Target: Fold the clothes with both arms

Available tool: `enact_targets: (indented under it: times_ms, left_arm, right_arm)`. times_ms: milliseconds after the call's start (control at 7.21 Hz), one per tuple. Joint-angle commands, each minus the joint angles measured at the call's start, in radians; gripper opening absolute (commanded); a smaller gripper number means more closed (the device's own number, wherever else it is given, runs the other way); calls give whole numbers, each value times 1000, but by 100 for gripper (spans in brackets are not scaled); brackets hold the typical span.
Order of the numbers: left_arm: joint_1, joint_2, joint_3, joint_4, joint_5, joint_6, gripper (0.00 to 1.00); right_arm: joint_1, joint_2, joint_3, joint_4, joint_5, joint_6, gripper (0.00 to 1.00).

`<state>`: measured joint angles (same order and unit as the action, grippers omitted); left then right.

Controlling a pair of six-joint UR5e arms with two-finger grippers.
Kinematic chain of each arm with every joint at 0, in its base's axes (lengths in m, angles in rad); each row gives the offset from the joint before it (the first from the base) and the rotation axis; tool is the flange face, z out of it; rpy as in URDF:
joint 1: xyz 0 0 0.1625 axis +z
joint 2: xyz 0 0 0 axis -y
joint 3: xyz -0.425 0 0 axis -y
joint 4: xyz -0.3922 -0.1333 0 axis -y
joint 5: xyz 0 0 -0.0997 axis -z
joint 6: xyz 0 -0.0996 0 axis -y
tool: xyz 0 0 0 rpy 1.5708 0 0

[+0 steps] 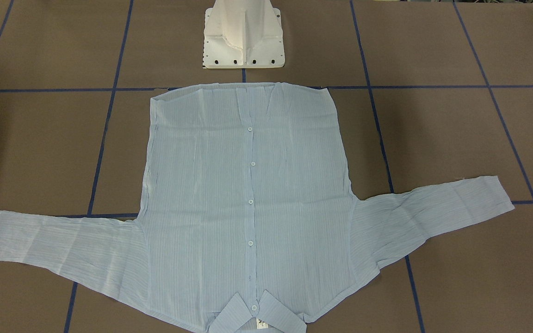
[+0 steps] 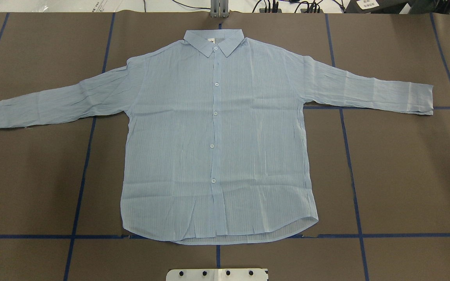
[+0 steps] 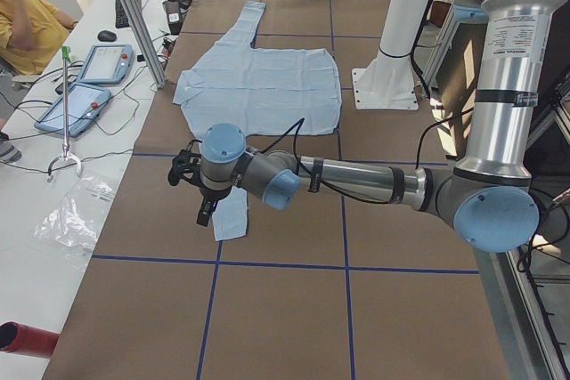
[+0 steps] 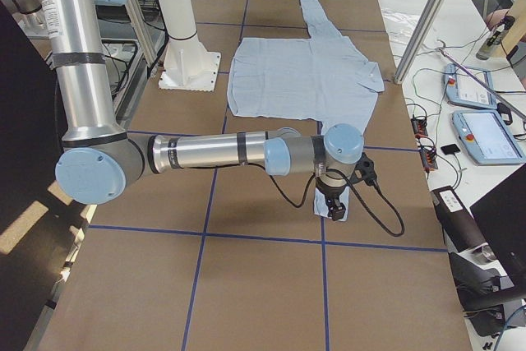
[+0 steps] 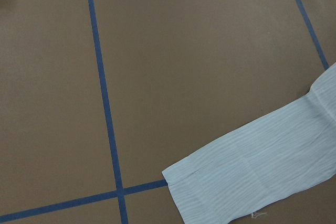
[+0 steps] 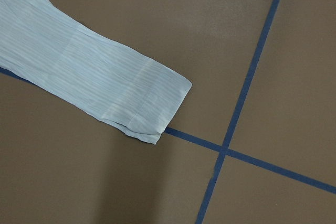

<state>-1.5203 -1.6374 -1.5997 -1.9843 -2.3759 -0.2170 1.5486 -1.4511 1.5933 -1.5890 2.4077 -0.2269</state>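
Brown paper-covered table (image 1: 433, 138) with blue tape grid (image 1: 109, 101). Front-facing view: light-blue shirt (image 1: 248, 194) flat and buttoned at centre frame, collar at bottom edge, sleeves out left and right, white pedestal base (image 1: 242, 37) top centre. Overhead: shirt centred, collar at top. Left side view: left gripper (image 3: 207, 211) hangs over a sleeve cuff (image 3: 233, 220), can't tell if fingers are apart. Right side view: right gripper (image 4: 333, 203) over the opposite cuff (image 4: 347, 210), can't tell either. Wrist views: 1 cuff end each, flat on the paper.
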Motion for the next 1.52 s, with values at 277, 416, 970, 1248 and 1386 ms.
enact_targets:
  times_ms: [277,416,970,1248,1386]
  left_arm:
    - [-35,24,-11,-11,10,4,100]
    - [-34,57,-14,-48,11,8,100]
    - [-32,90,-45,-97,1,2,100]
    - [-31,113,-68,-105,-31,-1,100]
    - [-31,113,-71,-110,-35,-1,100]
  right_arm:
    - [-25,-52,108,-11,-12,0,100]
    - [-50,-57,125,0,-16,7,100]
    - [-87,-103,-92,410,-12,20,100]
    - [-163,5,-244,457,-24,258,100]
    - [-207,55,-290,483,-41,333,100]
